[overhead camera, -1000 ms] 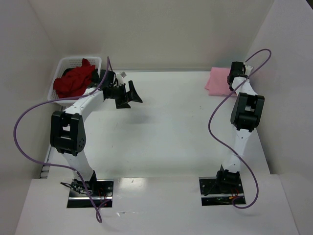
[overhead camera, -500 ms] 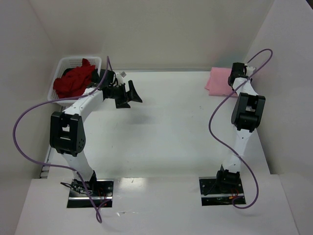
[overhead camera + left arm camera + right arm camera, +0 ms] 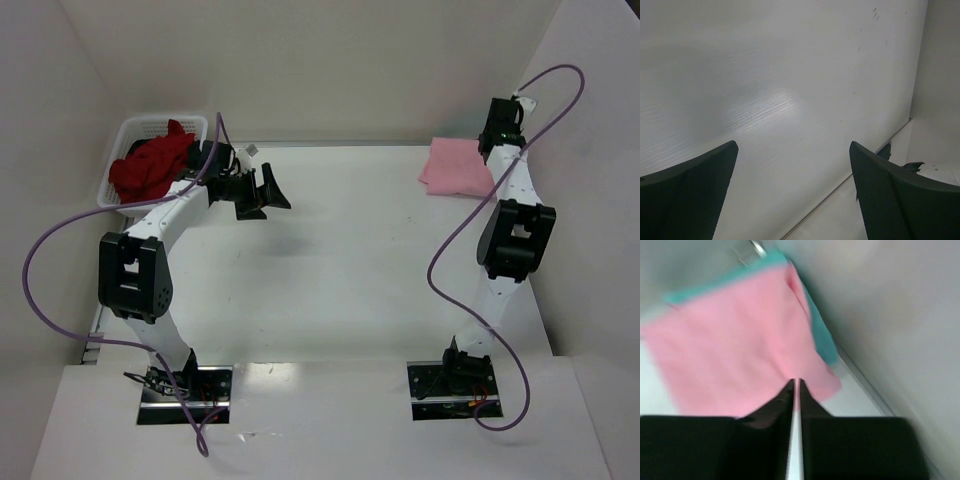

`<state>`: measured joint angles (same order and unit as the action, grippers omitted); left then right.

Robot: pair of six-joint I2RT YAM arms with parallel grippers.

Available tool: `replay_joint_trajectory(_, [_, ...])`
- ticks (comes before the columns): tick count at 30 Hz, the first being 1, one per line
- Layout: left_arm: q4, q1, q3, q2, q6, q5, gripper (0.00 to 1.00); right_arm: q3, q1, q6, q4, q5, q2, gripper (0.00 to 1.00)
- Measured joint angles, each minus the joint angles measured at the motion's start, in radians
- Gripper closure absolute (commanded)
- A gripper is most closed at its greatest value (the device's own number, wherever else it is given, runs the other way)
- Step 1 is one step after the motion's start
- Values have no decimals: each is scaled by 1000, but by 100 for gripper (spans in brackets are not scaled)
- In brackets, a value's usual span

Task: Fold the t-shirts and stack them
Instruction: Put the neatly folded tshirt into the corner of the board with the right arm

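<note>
A folded light pink t-shirt (image 3: 452, 166) lies at the table's far right, on top of a teal t-shirt whose edge shows in the right wrist view (image 3: 822, 342). The pink shirt fills part of that view (image 3: 735, 335). My right gripper (image 3: 493, 138) hangs above the pink shirt's far right edge; its jaws are shut on nothing (image 3: 795, 382). Dark red t-shirts (image 3: 150, 165) lie bunched in the white basket (image 3: 140, 122) at far left. My left gripper (image 3: 268, 197) is open and empty just right of the basket, above bare table (image 3: 793, 145).
White walls close the table in on the left, back and right (image 3: 590, 150). The right arm stands close to the right wall. A purple cable (image 3: 50, 250) loops off the left arm.
My right gripper has risen and moved back toward the far right corner. The left arm has barely moved.
</note>
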<state>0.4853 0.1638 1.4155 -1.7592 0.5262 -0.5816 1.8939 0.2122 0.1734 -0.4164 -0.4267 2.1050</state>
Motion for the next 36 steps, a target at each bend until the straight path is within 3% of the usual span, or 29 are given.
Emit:
replay_joint_trajectory(8, [-6,0,0,0,-4,-3,0,320,-7,-11,27,51,157,100])
replay_joint_trajectory(19, [-10,0,13,0,-3,-1,0,346,-7,-57,-19,13,419,100])
replay_joint_trajectory(36, [-32,5,13,0,8,-4,0,545,-7,-118,-64,-64,435,96])
